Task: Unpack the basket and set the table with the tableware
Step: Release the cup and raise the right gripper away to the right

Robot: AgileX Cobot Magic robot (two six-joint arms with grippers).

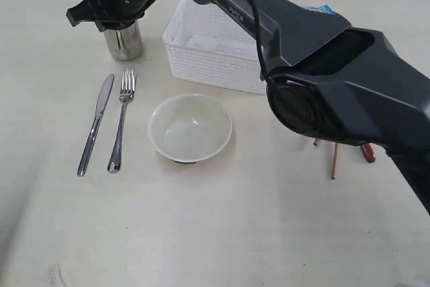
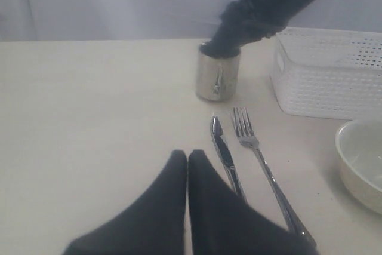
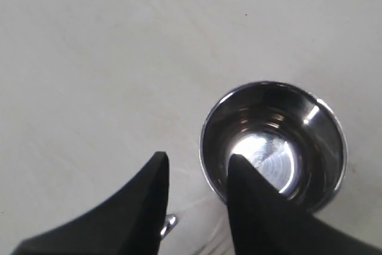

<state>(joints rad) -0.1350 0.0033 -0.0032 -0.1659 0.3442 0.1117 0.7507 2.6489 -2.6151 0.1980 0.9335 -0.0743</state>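
Exterior view: the right arm reaches all the way across to the far left, and the right gripper [image 1: 121, 19] is just above the cup [image 1: 125, 42]. The cup stands upright on the table [image 1: 222, 233], just left of the basket [image 1: 215, 48]. Nearer the camera, the knife [image 1: 95, 126] and fork [image 1: 121, 120] lie side by side, close but not touching. The bowl [image 1: 190, 128] is right of the fork, upright, in front of the basket. A chopstick [image 1: 334, 160] and a bit of the red spoon [image 1: 367, 153] poke out from under the arm on the right. A corner of a blue packet [image 1: 323, 10] shows behind the arm.

Left wrist view: the left gripper [image 2: 187, 154] is closed with nothing in it, fingers pressed together, well above bare table. Just beyond it are the knife [image 2: 224, 153] and fork [image 2: 258, 150]. The cup [image 2: 218, 77] is further back, with the right gripper [image 2: 233, 39] just above its mouth. The basket [image 2: 328, 76] and the bowl's [image 2: 361, 162] rim are off to the side.

Right wrist view: looking straight down into the cup [image 3: 273, 147]. The right gripper [image 3: 197, 160] is above the rim, with neither finger inside. The jaws stand apart, so it's open, not clamped.
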